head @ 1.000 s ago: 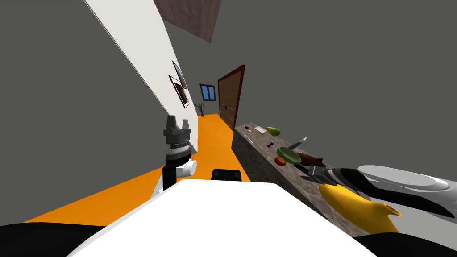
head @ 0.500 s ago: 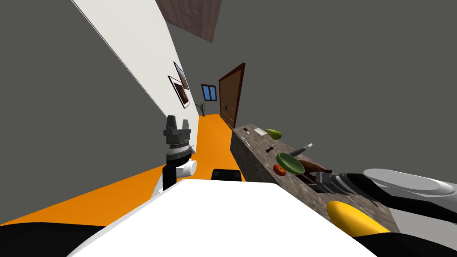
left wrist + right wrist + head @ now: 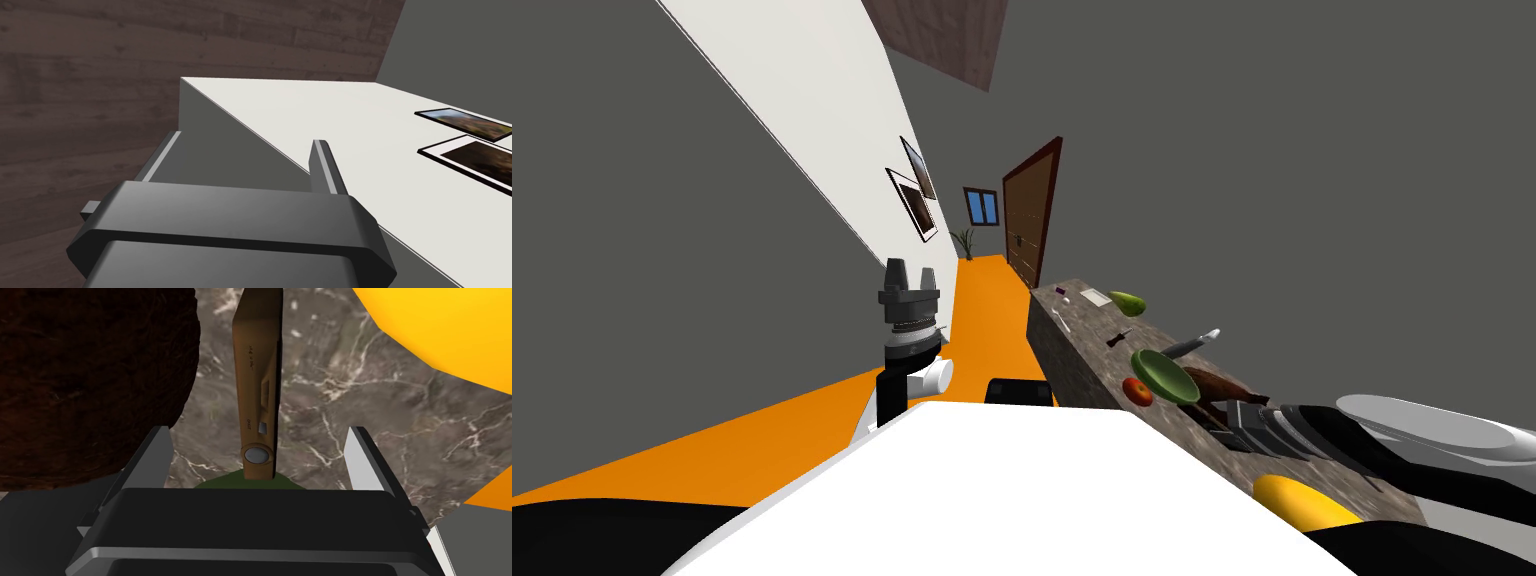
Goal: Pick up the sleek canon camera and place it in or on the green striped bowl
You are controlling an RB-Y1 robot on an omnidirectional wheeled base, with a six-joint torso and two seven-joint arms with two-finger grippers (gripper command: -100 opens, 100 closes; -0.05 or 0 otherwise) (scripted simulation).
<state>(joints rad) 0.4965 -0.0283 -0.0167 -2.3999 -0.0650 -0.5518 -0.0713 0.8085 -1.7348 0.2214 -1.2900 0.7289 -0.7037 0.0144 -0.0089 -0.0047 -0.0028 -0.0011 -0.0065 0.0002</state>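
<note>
A slim brown camera point(image 3: 257, 388) stands on its edge on the marbled counter point(image 3: 350, 413). My right gripper point(image 3: 259, 433) is open, and the camera's near end with the round button lies between the fingers, touching neither. In the head view that gripper point(image 3: 1227, 425) hovers over the counter just to the right of the green bowl point(image 3: 1160, 372). My left gripper point(image 3: 902, 272) is raised at my left, away from the counter, with its fingers point(image 3: 325, 160) open and nothing between them.
A dark brown rough object point(image 3: 90, 378) lies close beside the camera, and a big yellow vessel point(image 3: 450, 328) on its other side. A red fruit point(image 3: 1138, 392), a utensil point(image 3: 1197, 340) and a green fruit point(image 3: 1127, 300) share the counter. Orange floor point(image 3: 982, 310) runs toward a brown door point(image 3: 1027, 220).
The whole head view has shifted through my own move: the counter's things sit lower and nearer, and the yellow vessel is more hidden under my right arm. The left arm has not moved.
</note>
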